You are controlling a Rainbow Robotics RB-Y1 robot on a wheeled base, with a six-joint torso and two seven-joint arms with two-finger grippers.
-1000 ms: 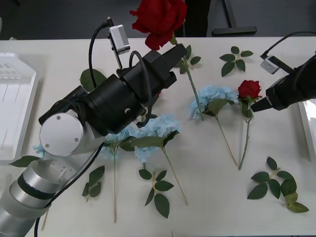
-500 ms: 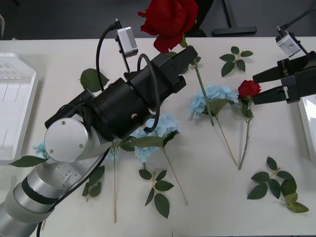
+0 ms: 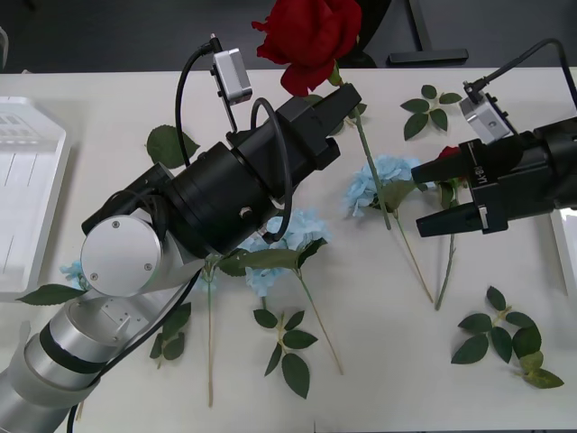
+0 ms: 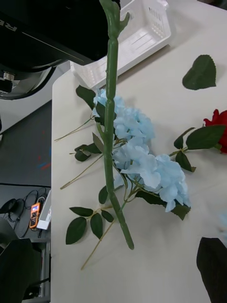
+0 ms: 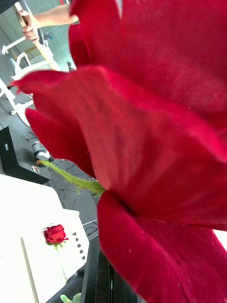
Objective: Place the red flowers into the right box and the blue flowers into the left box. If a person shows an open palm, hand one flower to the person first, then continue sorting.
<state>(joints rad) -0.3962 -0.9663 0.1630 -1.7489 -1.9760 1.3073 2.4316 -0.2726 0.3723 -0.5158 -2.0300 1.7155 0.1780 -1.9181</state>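
Observation:
My left gripper (image 3: 338, 97) is shut on the stem of a red flower (image 3: 306, 34) and holds it high over the table's far middle. Its stem (image 4: 111, 118) hangs down over the blue flowers (image 4: 142, 158). The bloom (image 5: 156, 142) is close to the left wrist camera. My right gripper (image 3: 431, 194) stands open at the right, its fingers well above a second red flower (image 3: 448, 154) lying on the table. Blue flowers (image 3: 290, 236) lie at the centre (image 3: 386, 178) and under my left arm. The left box (image 3: 27, 180) is at the left edge. The right box (image 3: 568, 248) is a sliver at the right edge.
Loose leaf sprigs lie at the far right (image 3: 431, 106), near right (image 3: 505, 338), near middle (image 3: 284, 347) and behind my left arm (image 3: 167, 144). Another red rose (image 5: 55, 233) lies on a white surface. My bulky left arm (image 3: 180, 225) covers the table's left middle.
My right gripper has swung left and turned, and it now sits open over the red flower on the table. The left gripper lifted its rose a little, then held still.

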